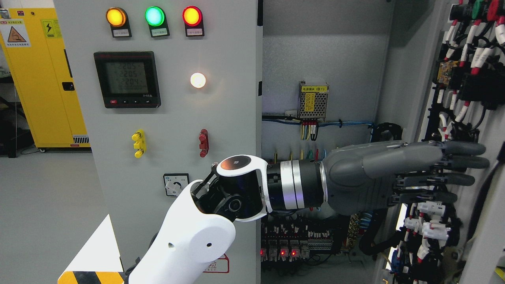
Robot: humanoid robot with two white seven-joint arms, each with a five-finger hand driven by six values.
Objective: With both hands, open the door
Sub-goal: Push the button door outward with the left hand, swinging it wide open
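In the head view, the left arm came in from the lower left and reached across the cabinet opening. The left hand [410,173] lay flat with its fingers [461,149] stretched out straight toward the right, holding nothing. Its long axis ran level, from wrist to fingertips.

The right door [469,118] stood swung open at the picture's right edge, its inner face showing, covered in wiring and white connectors. The fingertips were at or just in front of that inner face; whether they touched it could not be told. The door lay directly to the right of the hand, in line with the fingers, so a further sideways push would likely swing it wider.

The left door [177,118] remained shut, carrying lamps [154,16], a meter [127,79] and switches. The right hand was not visible.

Inside, a power supply [313,100] sat on the back wall.
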